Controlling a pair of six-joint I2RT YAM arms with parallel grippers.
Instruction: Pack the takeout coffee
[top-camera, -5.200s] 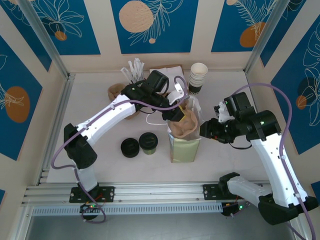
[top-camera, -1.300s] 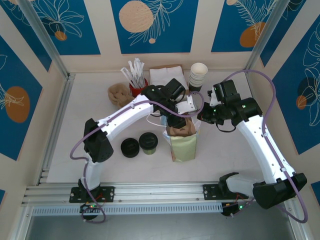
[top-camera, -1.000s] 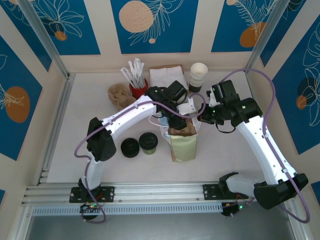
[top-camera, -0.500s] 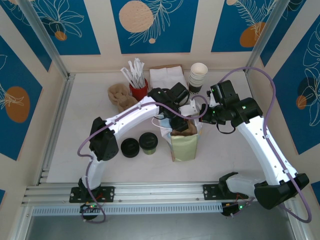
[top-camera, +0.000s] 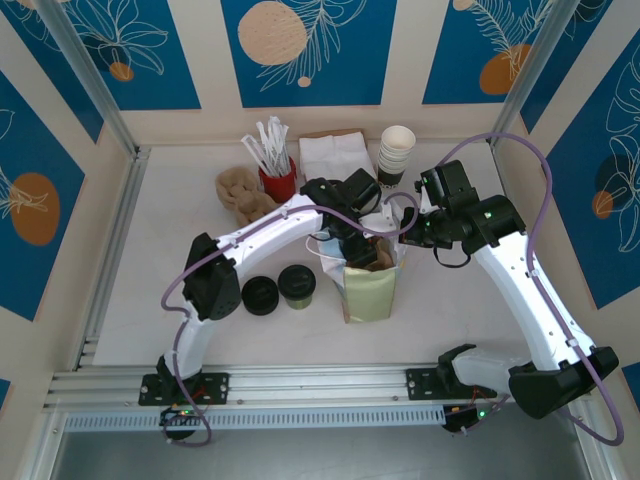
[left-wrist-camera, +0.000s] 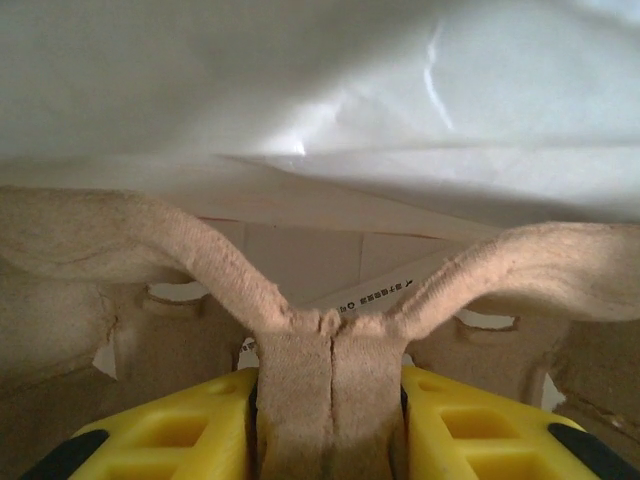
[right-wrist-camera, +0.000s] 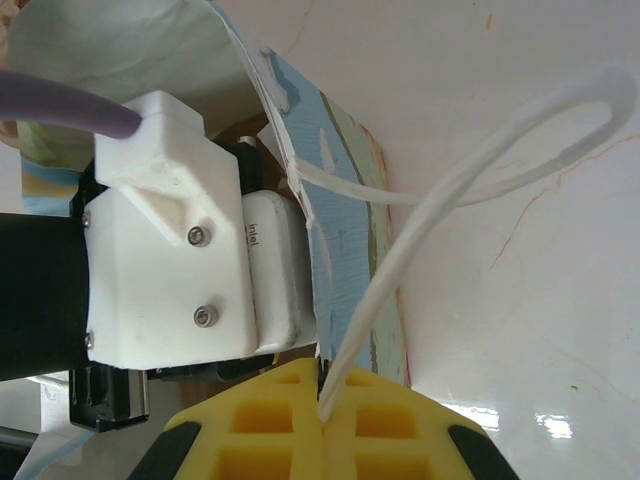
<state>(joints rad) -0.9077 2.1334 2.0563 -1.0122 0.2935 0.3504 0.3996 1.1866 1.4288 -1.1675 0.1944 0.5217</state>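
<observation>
The pulp carrier (left-wrist-camera: 330, 360) is rough, fibrous moulded cardboard, tan and quite matt, fuzzy along its edges. Either side of it the left gripper (left-wrist-camera: 330, 425) has fingers of smooth yellow plastic with a faint sheen, and the right gripper (right-wrist-camera: 325, 425) has the same. The paper bag (top-camera: 368, 290) looks smooth and dull, pale green outside and white within; its bag handle (right-wrist-camera: 450, 190) is a smooth white strip, paper by the look. The table (right-wrist-camera: 520, 330) is glossy white, throwing back the lights. The takeout coffee (top-camera: 297, 285) wears a dull black plastic lid. The frame rail (top-camera: 300, 382) is bare grey metal
</observation>
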